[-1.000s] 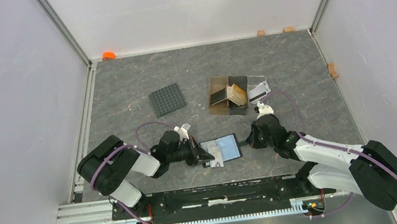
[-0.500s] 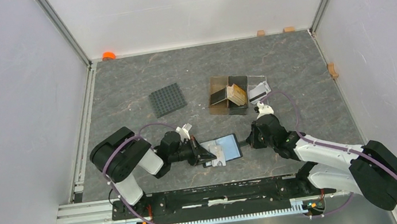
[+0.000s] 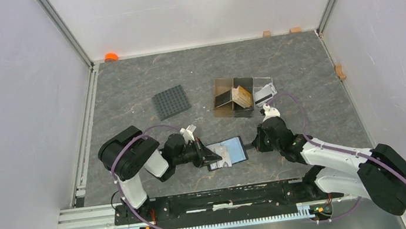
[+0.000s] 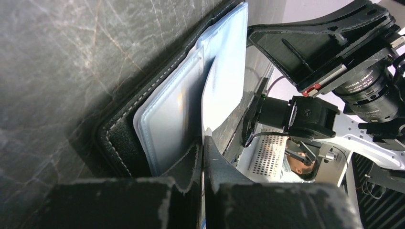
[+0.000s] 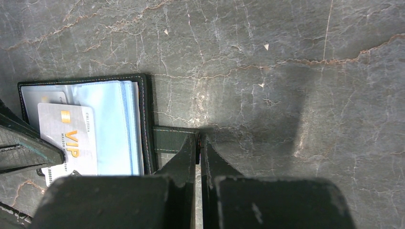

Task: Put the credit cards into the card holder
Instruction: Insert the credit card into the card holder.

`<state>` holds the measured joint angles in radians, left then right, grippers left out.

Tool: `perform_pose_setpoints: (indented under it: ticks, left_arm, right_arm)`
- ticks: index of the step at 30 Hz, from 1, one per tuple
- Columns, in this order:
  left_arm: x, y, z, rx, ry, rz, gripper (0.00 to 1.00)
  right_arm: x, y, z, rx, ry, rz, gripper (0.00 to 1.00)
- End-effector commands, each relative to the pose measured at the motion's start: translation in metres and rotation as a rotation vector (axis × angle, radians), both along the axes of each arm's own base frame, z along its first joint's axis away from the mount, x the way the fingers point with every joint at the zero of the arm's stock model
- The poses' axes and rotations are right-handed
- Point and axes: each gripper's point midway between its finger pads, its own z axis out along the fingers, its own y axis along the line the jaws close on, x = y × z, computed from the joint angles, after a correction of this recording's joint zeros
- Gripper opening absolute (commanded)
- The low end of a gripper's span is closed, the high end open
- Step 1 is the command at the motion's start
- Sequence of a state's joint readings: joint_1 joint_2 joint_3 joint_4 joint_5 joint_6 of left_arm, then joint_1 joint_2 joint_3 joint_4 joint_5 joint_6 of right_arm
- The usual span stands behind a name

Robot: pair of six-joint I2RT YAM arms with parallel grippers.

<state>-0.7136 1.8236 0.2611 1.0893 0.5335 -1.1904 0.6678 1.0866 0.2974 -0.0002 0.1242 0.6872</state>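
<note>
The card holder (image 3: 230,150) lies open near the table's front edge, its pale blue sleeves facing up. My left gripper (image 3: 208,156) is shut on a whitish credit card (image 3: 222,159) printed "VIP" (image 5: 69,138), whose far end lies over the holder's left sleeves. From the left wrist the card (image 4: 218,95) runs edge-on from the gripper (image 4: 203,142) into the card holder (image 4: 165,114). My right gripper (image 3: 250,143) is shut on the holder's strap tab (image 5: 169,139), its tips (image 5: 198,138) pinching the tab's end. More credit cards (image 3: 240,96) stand in the clear tray.
A brown translucent compartment box (image 3: 224,106) and a clear tray (image 3: 264,90) sit behind the holder. A black gridded mat (image 3: 171,101) lies at the back left. An orange cap (image 3: 110,57) and small wooden blocks (image 3: 266,33) line the walls.
My left arm's elbow has swung to the right, and the card has turned and slid a little farther over the holder's sleeves. The right arm has stayed still.
</note>
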Motion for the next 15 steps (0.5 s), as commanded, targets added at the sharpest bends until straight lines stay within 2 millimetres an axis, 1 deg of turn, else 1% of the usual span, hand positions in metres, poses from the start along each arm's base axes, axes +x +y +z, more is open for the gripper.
perform_pose_setpoints:
  ticks: [1,4,15]
  left_arm:
    - [0.016,0.008,-0.019,0.071,0.0,0.083,0.02]
    - [0.019,0.009,-0.021,0.079,-0.006,0.094,0.02]
    - [0.029,0.004,-0.021,0.052,-0.025,0.122,0.02]
  right_arm:
    - [-0.005,-0.006,-0.003,-0.024,0.014,-0.009,0.0]
    - [-0.005,-0.006,-0.003,-0.028,0.012,-0.01,0.0]
    - [-0.007,-0.007,-0.003,-0.033,0.013,-0.01,0.0]
